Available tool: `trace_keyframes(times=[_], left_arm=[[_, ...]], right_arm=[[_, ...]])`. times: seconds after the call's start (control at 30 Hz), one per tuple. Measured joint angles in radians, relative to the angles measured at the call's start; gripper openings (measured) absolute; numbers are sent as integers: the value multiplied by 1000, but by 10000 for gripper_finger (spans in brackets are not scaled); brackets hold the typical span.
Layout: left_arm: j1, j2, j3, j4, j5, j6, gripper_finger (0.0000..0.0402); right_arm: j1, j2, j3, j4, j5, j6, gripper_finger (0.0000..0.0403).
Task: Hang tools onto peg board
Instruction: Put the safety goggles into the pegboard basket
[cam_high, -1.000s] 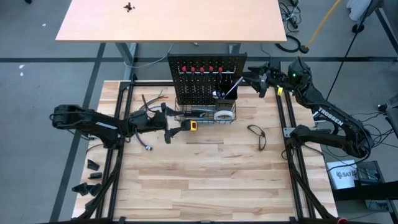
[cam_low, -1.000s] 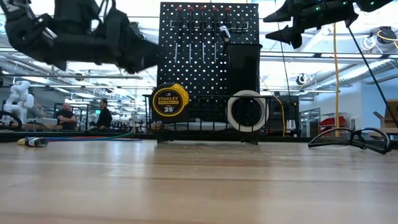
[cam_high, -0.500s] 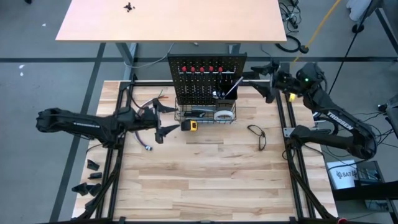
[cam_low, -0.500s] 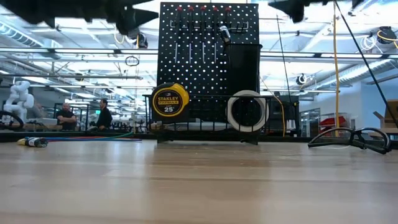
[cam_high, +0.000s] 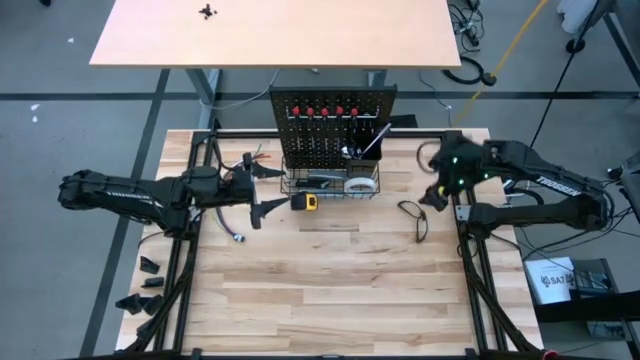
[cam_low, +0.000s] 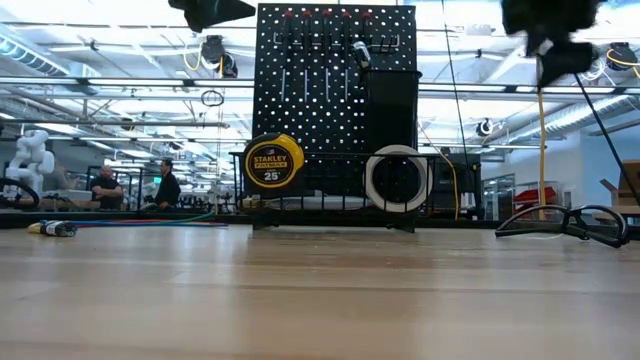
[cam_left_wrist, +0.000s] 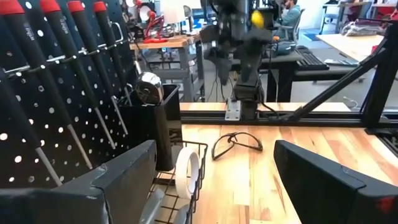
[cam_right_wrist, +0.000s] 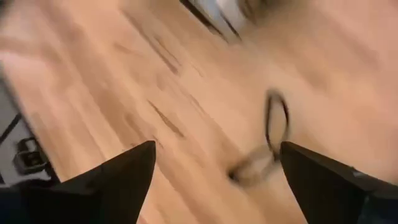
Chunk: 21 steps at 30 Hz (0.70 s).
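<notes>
Hovering L tool (cam_high: 262, 190) wide, beside peg board (cam_high: 333, 125) | R tool (cam_high: 432, 178) wide (above glasses (cam_high: 414, 218))

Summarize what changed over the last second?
Right end effector swung from beside the board's top corner down over the glasses, open and empty. Left end effector pulled back from the tape measure, open. Tools, basket and glasses unmoved.

left arm: stretched in from left, left gripper (cam_high: 262, 190) jaws wide, empty | right arm: folded, right gripper (cam_high: 432, 180) jaws wide, empty
</notes>
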<state>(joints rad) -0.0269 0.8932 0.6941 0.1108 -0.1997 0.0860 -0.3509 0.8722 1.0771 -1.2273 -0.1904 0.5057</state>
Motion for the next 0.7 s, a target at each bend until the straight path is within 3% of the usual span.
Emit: trace_keyframes(times=[0.3, 0.53, 0.7], left_arm=[[0, 0, 0, 1, 6, -2, 327], [-2, 0, 0, -11, 9, -3, 327], [-2, 0, 0, -25, 11, -5, 327]], right_arm=[[174, -1, -233, 4, 79, 498, 338], [268, 57, -277, 18, 240, 615, 314], [322, 129, -277, 46, 272, 641, 298]])
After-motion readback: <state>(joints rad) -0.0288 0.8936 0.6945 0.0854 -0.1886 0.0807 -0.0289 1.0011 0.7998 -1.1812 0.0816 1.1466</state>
